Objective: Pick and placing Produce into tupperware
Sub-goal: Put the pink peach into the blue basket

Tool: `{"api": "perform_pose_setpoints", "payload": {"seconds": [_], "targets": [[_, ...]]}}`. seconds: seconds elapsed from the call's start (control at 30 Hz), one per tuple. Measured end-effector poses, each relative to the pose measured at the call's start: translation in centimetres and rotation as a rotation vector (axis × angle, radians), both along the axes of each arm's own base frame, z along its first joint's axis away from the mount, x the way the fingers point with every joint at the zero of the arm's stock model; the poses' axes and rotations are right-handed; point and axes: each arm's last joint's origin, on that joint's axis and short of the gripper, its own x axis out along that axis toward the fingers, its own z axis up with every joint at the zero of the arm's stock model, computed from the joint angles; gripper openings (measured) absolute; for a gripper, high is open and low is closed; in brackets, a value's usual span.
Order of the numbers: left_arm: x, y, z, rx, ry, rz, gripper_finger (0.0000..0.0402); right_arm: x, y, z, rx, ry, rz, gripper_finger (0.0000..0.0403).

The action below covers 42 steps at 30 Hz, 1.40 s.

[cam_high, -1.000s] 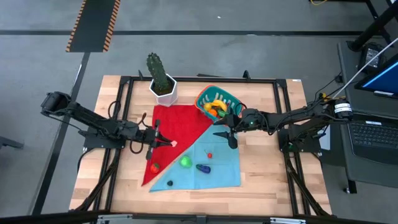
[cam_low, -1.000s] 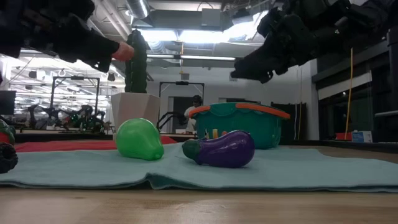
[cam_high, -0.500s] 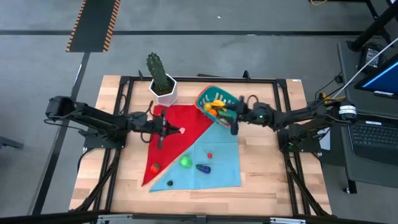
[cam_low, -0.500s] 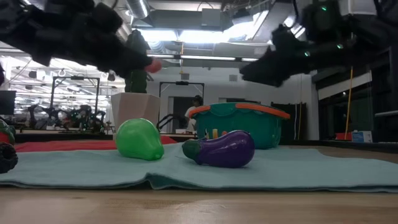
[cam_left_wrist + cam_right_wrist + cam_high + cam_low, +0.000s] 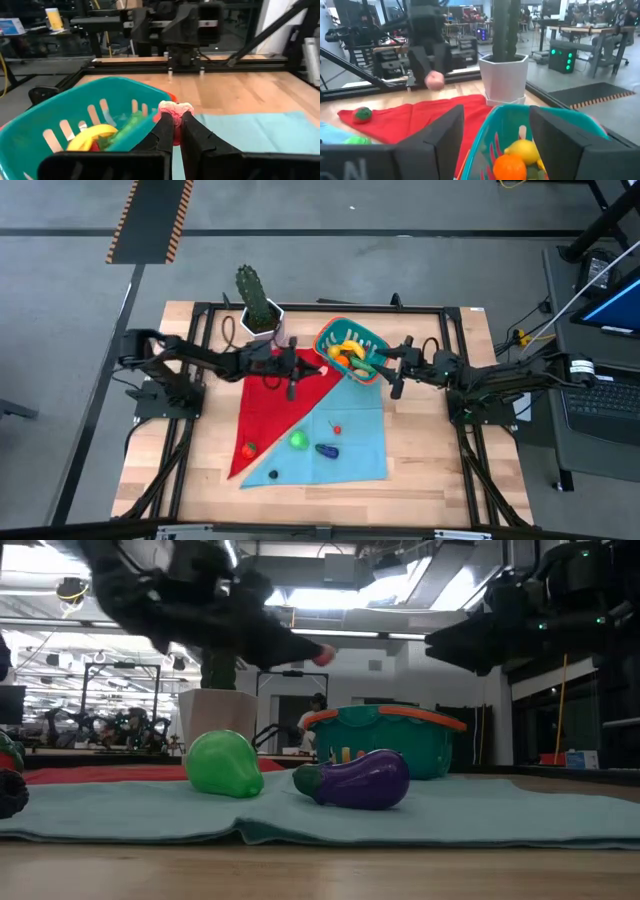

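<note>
The teal tub with an orange rim (image 5: 350, 348) stands at the far middle of the table and holds yellow, orange and green produce (image 5: 520, 155). My left gripper (image 5: 300, 368) is shut on a small pink-red piece (image 5: 175, 107) in the air just left of the tub. My right gripper (image 5: 388, 370) is open and empty just right of the tub. A green pear (image 5: 224, 764) and a purple eggplant (image 5: 355, 780) lie on the teal cloth (image 5: 345, 450). A red-and-green piece (image 5: 248, 448) lies on the red cloth (image 5: 275, 395). My left gripper pinches the small pink-red piece (image 5: 176, 109) between its two fingertips, so that the piece sticks out past them. The fingers reach from the table's left and slant slightly down. The piece is lifted clear, above the red cloth and beside the tub's rim (image 5: 165, 96).
A tall green cactus in a white pot (image 5: 258, 308) stands at the far edge, just behind my left arm. A tiny red piece (image 5: 337, 429) and a small black piece (image 5: 272, 475) lie on the teal cloth. Bare wood shows at the table's right and near edges.
My left gripper has carried the pink-red piece up and toward the table's right and far edge, from over the red cloth to beside the tub. My right gripper has drawn back from the teal cloth toward the right, past the tub's right side.
</note>
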Motion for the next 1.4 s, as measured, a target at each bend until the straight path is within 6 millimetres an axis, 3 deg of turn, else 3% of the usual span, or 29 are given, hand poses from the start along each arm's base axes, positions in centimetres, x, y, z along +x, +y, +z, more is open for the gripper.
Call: {"api": "perform_pose_setpoints", "payload": {"seconds": [0.27, 0.57, 0.7, 1.0, 1.4], "targets": [[3.2, 2.0, -0.4, 0.004, 0.011, 0.068, 0.0007, -0.1, -0.1, 0.1, -0.043, 0.016, -0.011, 0.0225], [4.1, 2.5, 0.3, 0.034, 0.000, 0.239, 0.0004, -0.2, -0.5, -0.1, -0.036, 0.026, -0.031, 0.0225], [4.9, 2.2, 0.5, 0.065, 0.108, 0.348, 0.0004, -0.2, -0.5, 0.0, -0.036, 0.026, -0.031, 0.0225], [7.4, 1.9, 3.1, 0.183, 0.302, 0.344, 0.0003, -0.2, -0.5, -0.1, -0.020, 0.030, -0.030, 0.0225], [7.6, 3.5, 4.1, 0.126, 0.323, 0.292, 0.0003, -0.2, -0.5, -0.3, -0.007, 0.046, -0.029, 0.0225]]}}
